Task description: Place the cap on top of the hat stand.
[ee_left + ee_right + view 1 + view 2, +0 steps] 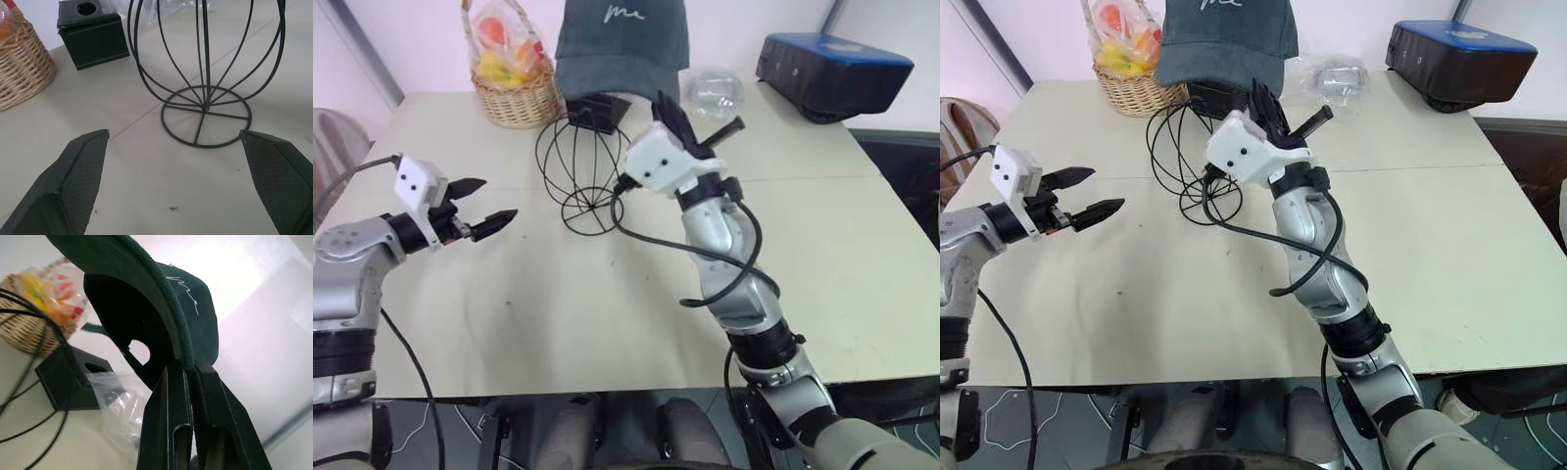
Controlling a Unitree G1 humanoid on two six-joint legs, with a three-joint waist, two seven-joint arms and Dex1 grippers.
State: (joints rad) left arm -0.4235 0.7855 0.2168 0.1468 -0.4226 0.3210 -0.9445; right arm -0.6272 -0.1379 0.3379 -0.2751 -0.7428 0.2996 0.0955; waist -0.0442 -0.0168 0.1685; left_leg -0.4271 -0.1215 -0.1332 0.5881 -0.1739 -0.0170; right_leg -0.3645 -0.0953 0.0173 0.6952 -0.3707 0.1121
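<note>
Your right gripper (pixel 188 382) is clamped on the cap (pixel 622 44) brim, holding it up above the hat stand (pixel 582 162), not seated. Left gripper (pixel 484 208) spread wide, empty, beside the stand. Left to do: lower the cap, release.

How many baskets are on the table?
1. The wicker basket sits at the table's far left edge, beside the black tissue box. Others could hide behind the cap.
</note>
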